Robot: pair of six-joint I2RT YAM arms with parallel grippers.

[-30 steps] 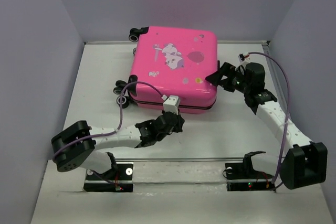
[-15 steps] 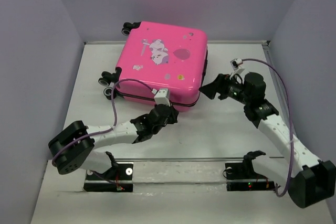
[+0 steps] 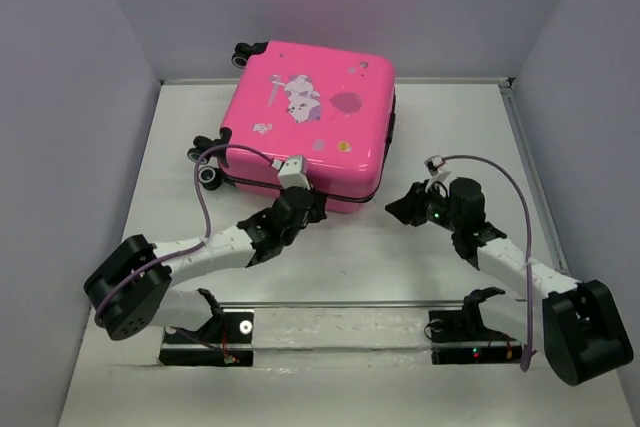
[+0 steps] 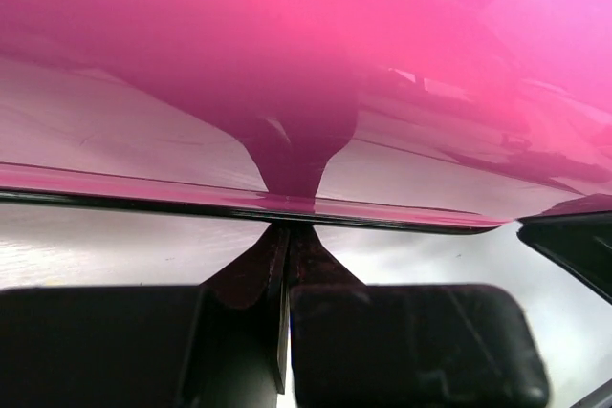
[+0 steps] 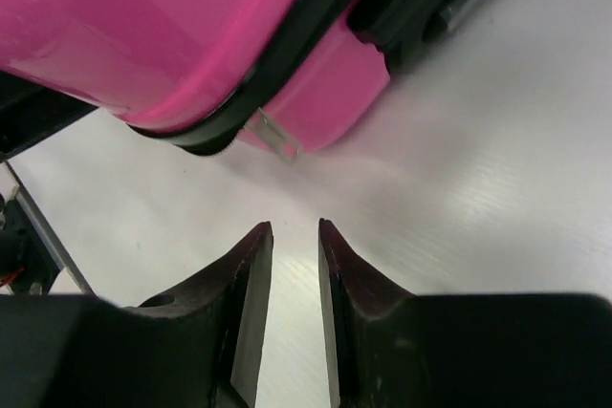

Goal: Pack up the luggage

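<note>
The luggage is being carried flat by the white surface, in its far middle, closed, with the printed pink face turned up. Its long axis is being read as running roughly left to right and skewed a little, so that the right end is sitting nearer the arms than the left. The black wheels are pointing left; the right side is being edged by a dark strip whose nature cannot be told. The left pincer is being held low against the near edge of the luggage. In the left wrist view its fingers are being pressed together, and their tips are meeting the black seam under the glossy shell; whether anything thin is being pinched there cannot be told. The right pincer is being held just off the near right corner of the luggage, apart from it, over bare surface. In the right wrist view only a narrow gap is being kept between its fingers, with nothing in it. A small silver zipper tab is hanging from the seam just beyond the tips, untouched.
</note>
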